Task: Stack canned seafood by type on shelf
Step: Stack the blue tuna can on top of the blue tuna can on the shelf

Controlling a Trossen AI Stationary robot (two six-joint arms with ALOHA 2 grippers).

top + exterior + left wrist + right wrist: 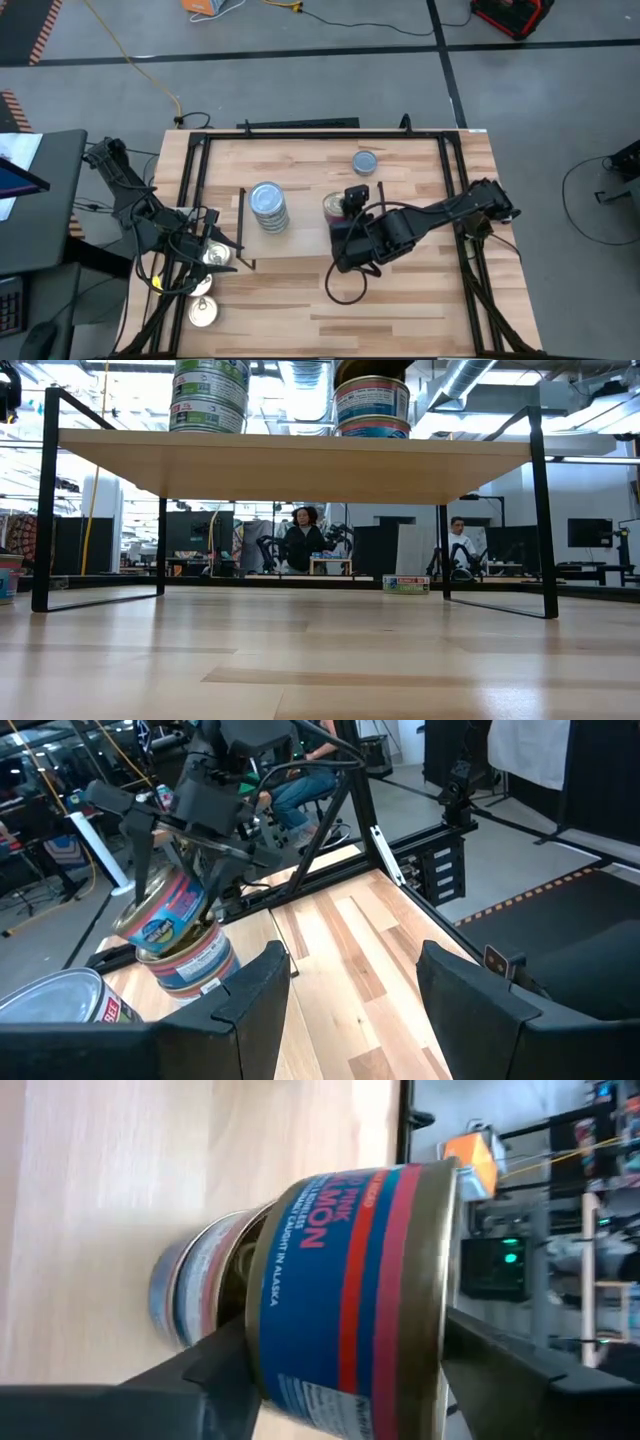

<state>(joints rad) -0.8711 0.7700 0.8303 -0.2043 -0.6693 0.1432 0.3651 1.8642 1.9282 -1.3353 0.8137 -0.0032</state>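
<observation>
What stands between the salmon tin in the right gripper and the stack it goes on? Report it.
Nothing visible does. The right gripper holds the salmon tin tilted, right over the short stack on the shelf, its lower edge at the top tin. The taller stack stands apart. The left gripper waits, open.

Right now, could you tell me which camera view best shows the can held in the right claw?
The right wrist view: the salmon can fills it, label readable, between the right claw fingers. The left wrist view shows it tilted over the stacked can. The high view mostly hides it under the arm; the low view shows only its underside above the shelf.
</observation>
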